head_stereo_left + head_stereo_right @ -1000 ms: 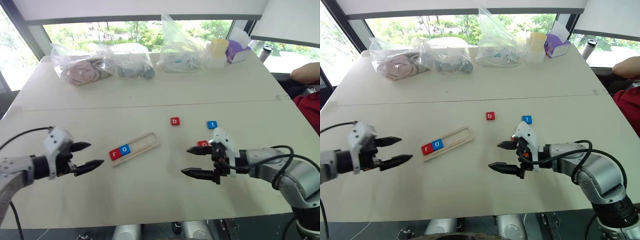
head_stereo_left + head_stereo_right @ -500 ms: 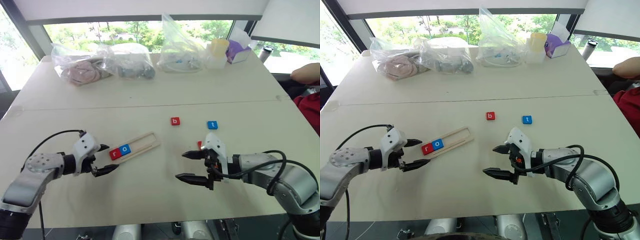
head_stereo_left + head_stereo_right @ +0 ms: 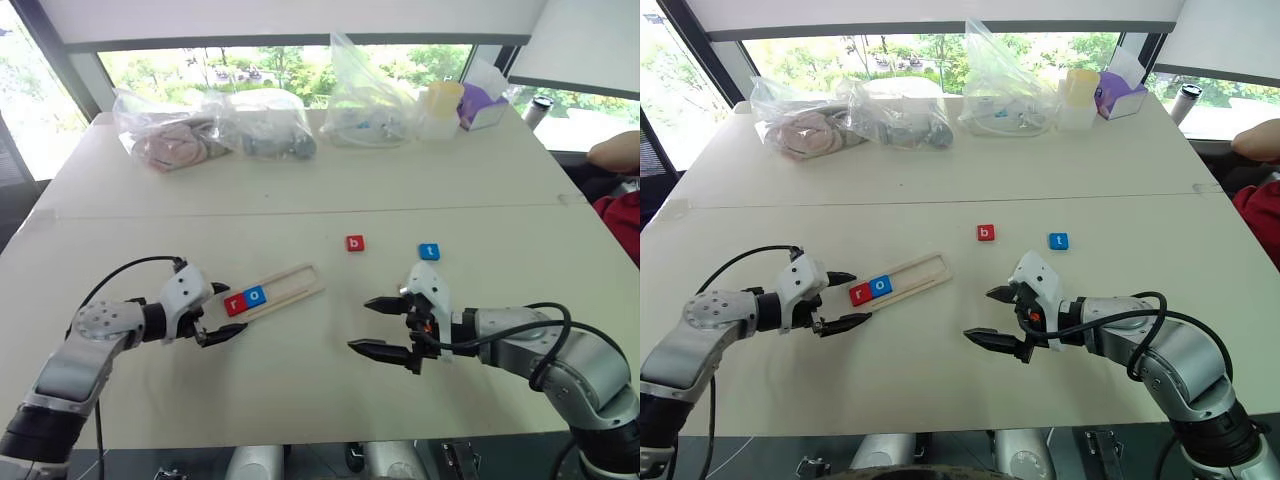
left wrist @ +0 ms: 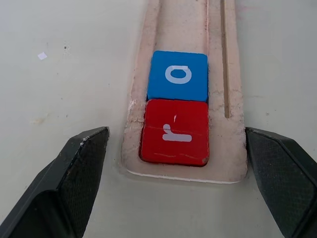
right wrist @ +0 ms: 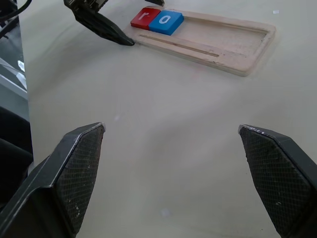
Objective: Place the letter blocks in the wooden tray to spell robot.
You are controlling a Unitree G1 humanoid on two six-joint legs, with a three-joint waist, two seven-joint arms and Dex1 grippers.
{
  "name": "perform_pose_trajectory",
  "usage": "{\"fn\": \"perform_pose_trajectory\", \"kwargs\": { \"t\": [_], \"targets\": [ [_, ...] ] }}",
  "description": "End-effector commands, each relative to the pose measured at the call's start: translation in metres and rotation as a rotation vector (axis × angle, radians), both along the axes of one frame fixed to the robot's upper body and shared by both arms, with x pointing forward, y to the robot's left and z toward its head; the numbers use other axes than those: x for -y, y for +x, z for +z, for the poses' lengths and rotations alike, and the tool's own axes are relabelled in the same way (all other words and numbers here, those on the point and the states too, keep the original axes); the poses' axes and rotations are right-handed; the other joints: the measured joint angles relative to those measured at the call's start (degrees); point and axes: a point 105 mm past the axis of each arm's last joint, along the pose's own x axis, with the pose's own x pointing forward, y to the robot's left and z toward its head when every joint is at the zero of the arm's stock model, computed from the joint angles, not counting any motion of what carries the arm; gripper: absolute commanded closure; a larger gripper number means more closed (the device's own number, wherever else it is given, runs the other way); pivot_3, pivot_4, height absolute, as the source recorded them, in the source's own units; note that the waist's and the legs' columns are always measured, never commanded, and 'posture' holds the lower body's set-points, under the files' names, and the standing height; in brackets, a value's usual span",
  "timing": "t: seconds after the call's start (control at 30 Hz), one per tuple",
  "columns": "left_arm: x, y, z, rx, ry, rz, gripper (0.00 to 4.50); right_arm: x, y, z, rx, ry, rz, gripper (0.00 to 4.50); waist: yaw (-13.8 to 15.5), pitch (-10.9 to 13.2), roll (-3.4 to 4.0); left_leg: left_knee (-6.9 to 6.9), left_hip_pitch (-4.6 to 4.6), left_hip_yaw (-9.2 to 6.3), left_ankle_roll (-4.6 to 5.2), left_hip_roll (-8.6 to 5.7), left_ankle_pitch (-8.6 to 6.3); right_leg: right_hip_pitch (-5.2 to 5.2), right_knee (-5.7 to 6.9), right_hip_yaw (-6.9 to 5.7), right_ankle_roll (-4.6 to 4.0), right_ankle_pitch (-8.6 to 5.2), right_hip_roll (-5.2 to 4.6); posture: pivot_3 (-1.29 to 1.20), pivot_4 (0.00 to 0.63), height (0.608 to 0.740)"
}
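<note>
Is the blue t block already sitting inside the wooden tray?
No, the blue t block lies on the table, apart from the wooden tray.

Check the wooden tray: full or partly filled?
Partly filled: the wooden tray holds only the red r block and blue o block; the rest is bare.

The tray (image 3: 272,292) lies left of centre on the bench (image 3: 300,380), with the r (image 3: 235,305) and o (image 3: 255,296) tiles side by side at its left end. The b (image 3: 354,243) and t (image 3: 429,252) tiles lie apart, right of it. Bags (image 3: 260,125) line the far edge.
</note>
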Motion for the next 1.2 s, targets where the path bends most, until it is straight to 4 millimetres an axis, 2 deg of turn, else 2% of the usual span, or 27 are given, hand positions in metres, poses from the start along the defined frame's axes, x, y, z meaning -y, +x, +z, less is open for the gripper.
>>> {"fn": "perform_pose_trajectory", "kwargs": {
  "t": [0.03, 0.07, 0.17, 0.2, 0.23, 0.4, 0.6, 0.67, 0.77, 0.97, 1.1, 1.17, 1.2],
  "targets": [
    [-0.002, -0.009, -0.029, -0.106, 0.039, 0.005, 0.0, -0.004, 0.0, 0.009, 0.046, 0.016, 0.01, 0.06, 0.0, 0.0, 0.05, 0.0, 0.0, 0.01, 0.0, 0.0, 0.0, 0.0, 0.0, 0.0, 0.0, 0.0, 0.0, 0.0, 0.15, 0.74],
    [-0.003, -0.01, -0.03, -0.109, 0.042, 0.004, 0.0, -0.004, 0.001, 0.009, 0.047, 0.016, 0.01, 0.06, 0.0, 0.0, 0.05, 0.0, 0.0, 0.0, 0.0, 0.0, 0.0, 0.0, 0.0, 0.0, 0.0, 0.0, 0.0, 0.0, 0.15, 0.74],
    [-0.004, -0.01, -0.033, -0.115, 0.049, 0.004, 0.72, -0.004, 0.002, 0.01, 0.048, 0.016, 0.007, 0.0, -0.1, -0.1, 0.12, 0.0, 0.03, -0.01, 0.0, 0.0, 0.0, 0.02, 0.01, 0.0, 0.0, 0.0, 0.01, 0.0, 0.15, 0.74],
    [-0.005, -0.01, -0.034, -0.118, 0.048, 0.006, 1.17, -0.004, 0.002, 0.01, 0.05, 0.015, 0.005, 0.0, 0.0, -0.1, 0.14, 0.0, 0.05, -0.01, 0.0, 0.0, 0.0, 0.04, 0.01, 0.0, 0.01, 0.0, 0.01, 0.0, 0.15, 0.74],
    [-0.005, -0.012, -0.036, -0.128, 0.05, -0.001, 1.36, -0.004, 0.002, 0.009, 0.051, 0.014, 0.003, 0.0, 0.0, -0.1, 0.15, 0.0, 0.06, -0.02, 0.0, 0.0, 0.0, 0.05, 0.01, 0.0, 0.01, 0.0, 0.01, 0.0, 0.15, 0.74],
    [-0.004, -0.009, -0.03, -0.107, 0.038, -0.017, 1.36, -0.004, 0.003, 0.008, 0.05, 0.011, -0.003, 0.0, -0.1, -0.2, 0.27, 0.0, 0.06, -0.02, 0.0, 0.0, 0.0, 0.06, 0.01, 0.0, 0.01, -0.01, 0.01, 0.0, 0.15, 0.74],
    [0.019, -0.009, 0.002, -0.052, -0.009, -0.235, 1.36, 0.0, 0.006, 0.009, 0.044, 0.016, -0.025, 0.0, -0.1, -0.2, 0.26, 0.01, 0.02, -0.06, 0.0, 0.01, 0.0, 0.04, 0.01, -0.04, 0.01, -0.01, 0.04, 0.0, 0.15, 0.74],
    [0.025, -0.012, 0.0, -0.063, 0.047, -0.347, 1.36, 0.007, 0.009, 0.008, 0.045, 0.009, -0.054, 0.0, -0.1, -0.2, 0.22, 0.01, -0.04, -0.05, 0.0, -0.02, 0.0, 0.01, -0.01, -0.04, 0.01, -0.01, 0.03, 0.0, 0.15, 0.74],
    [0.03, -0.005, -0.002, -0.068, 0.087, -0.43, 1.36, 0.015, 0.014, 0.008, 0.055, -0.007, -0.096, 0.0, -0.1, -0.2, 0.19, 0.01, -0.08, -0.02, 0.0, -0.06, 0.0, -0.01, -0.04, -0.03, 0.02, -0.01, 0.02, 0.0, 0.15, 0.74],
    [0.037, 0.021, -0.004, -0.039, 0.145, -0.503, 1.36, 0.022, 0.009, 0.005, 0.056, -0.018, -0.142, 0.0, 0.4, -0.2, 0.16, 0.02, -0.07, -0.08, 0.01, -0.19, 0.01, 0.01, 0.0, -0.04, 0.03, -0.01, 0.06, 0.0, 0.15, 0.74],
    [0.045, 0.031, -0.004, -0.03, 0.124, -0.518, 1.36, 0.021, 0.008, 0.004, 0.062, -0.011, -0.172, 0.0, 0.8, -0.2, 0.16, 0.07, -0.05, -0.04, 0.02, -0.18, 0.01, 0.03, 0.01, -0.02, 0.04, -0.01, 0.07, 0.0, 0.15, 0.74],
    [0.046, 0.03, -0.005, -0.045, 0.112, -0.535, 0.32, 0.02, 0.007, 0.004, 0.063, -0.012, -0.172, 0.0, 1.0, -0.2, 0.16, 0.09, -0.04, -0.06, 0.02, -0.19, 0.01, 0.04, 0.04, -0.03, 0.04, -0.01, 0.07, 0.0, 0.15, 0.74],
    [0.045, 0.028, -0.005, -0.06, 0.106, -0.54, 0.07, 0.02, 0.007, 0.005, 0.063, -0.011, -0.172, 0.0, 1.0, -0.2, 0.15, 0.1, -0.04, -0.06, 0.02, -0.19, 0.01, 0.05, 0.05, -0.02, 0.04, -0.01, 0.07, 0.0, 0.15, 0.74]
  ]
}}
